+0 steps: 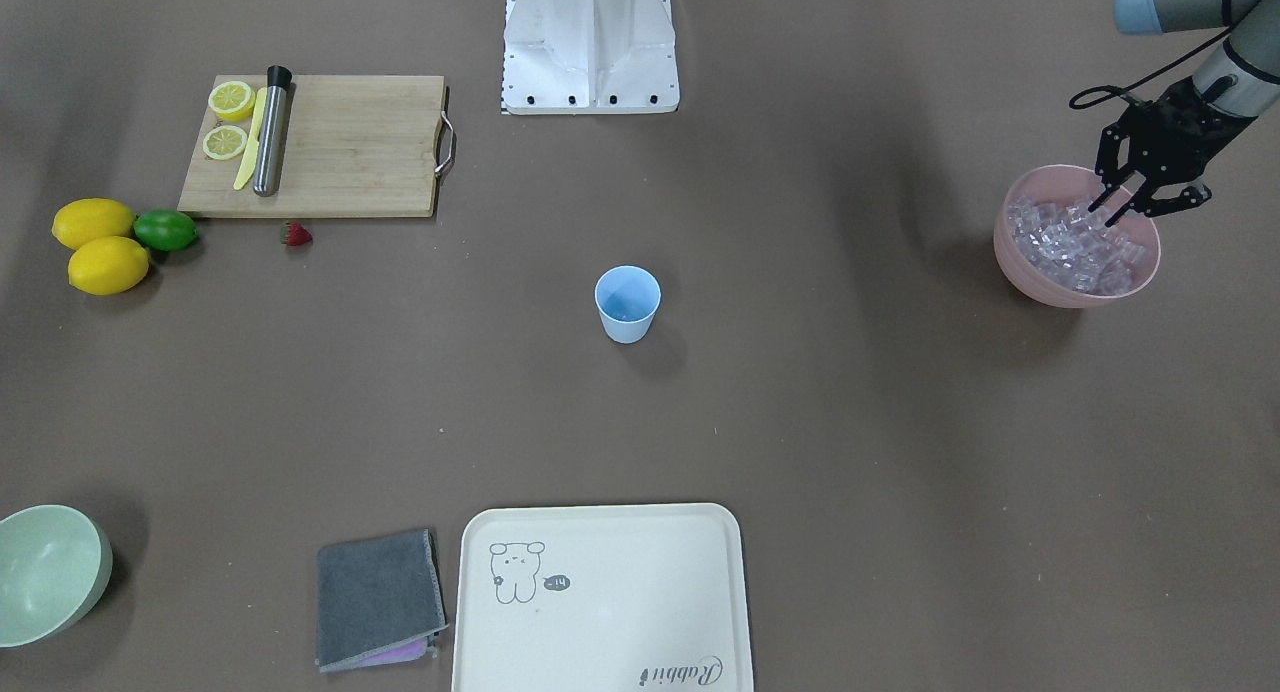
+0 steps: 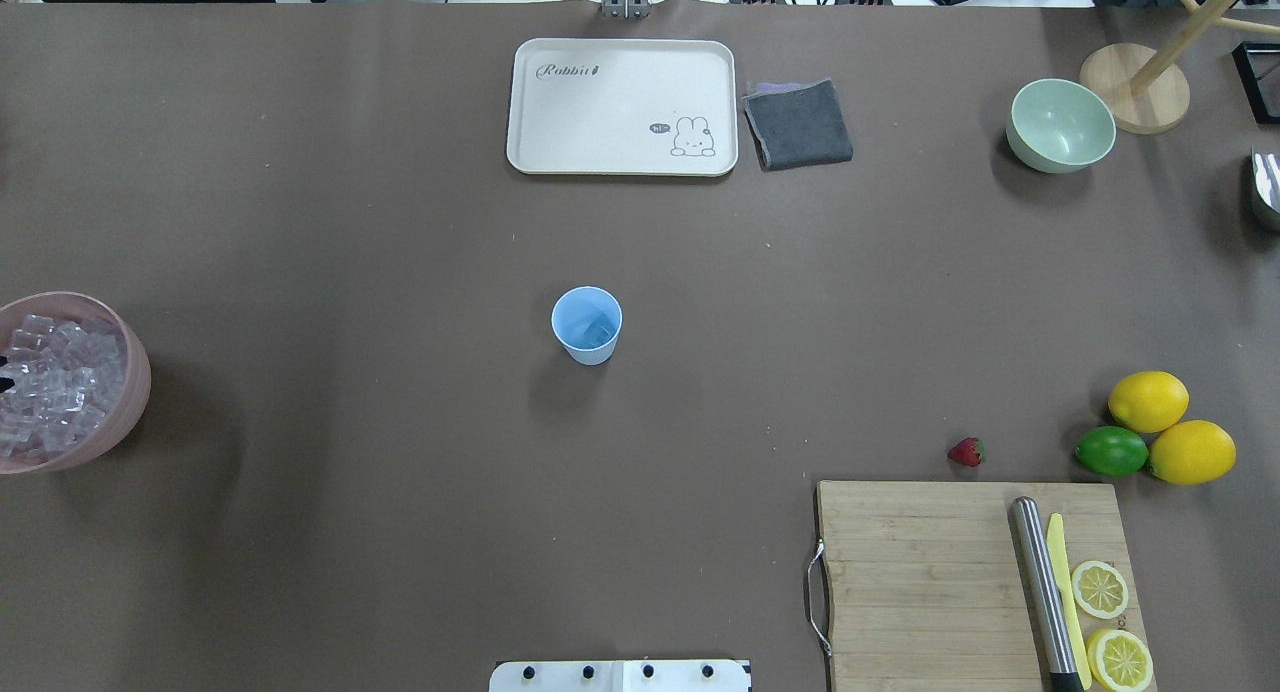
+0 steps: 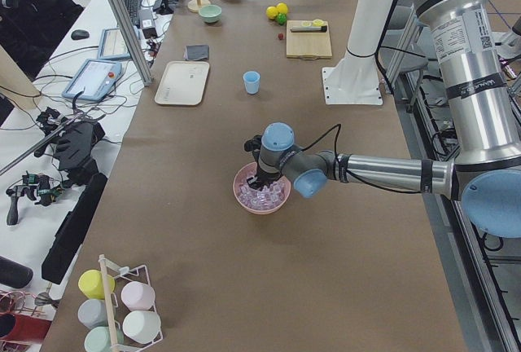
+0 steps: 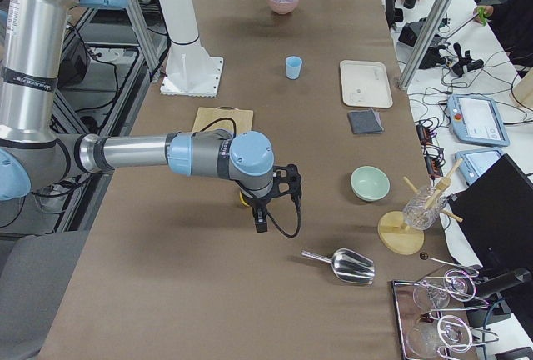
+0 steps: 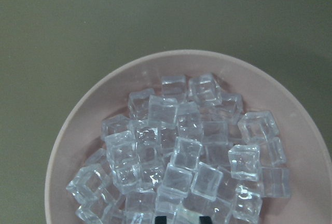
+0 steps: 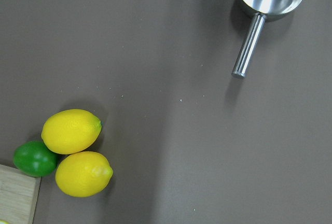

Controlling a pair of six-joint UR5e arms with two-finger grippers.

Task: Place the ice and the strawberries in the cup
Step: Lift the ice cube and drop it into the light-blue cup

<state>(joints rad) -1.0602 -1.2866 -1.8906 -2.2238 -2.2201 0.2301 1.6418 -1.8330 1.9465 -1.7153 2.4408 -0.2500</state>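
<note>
Dipping at the table (image 1: 850,422) edge, left gripper (image 1: 1115,208) jaws parted in ice (image 1: 1075,254); cup (image 1: 628,303) alone mid-table; right gripper (image 4: 261,220) jaws: wide open; tray (image 1: 600,622) reads "Rabbit".

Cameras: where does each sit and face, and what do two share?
Exterior front-facing: across the table, facing the robot's white base; left gripper dips into clear ice cubes in the pink plastic bowl.
Overhead exterior: behind the robot, looking down; pale blue plastic cup central.
Exterior left: table's end, left arm near.
Exterior right: opposite end, right arm near.
Left wrist-mounted: down onto ice, jaws' tips showing.
Right wrist-mounted: down on yellow lemons, green lime.
Shared: the cup, front-facing and overhead.
</note>
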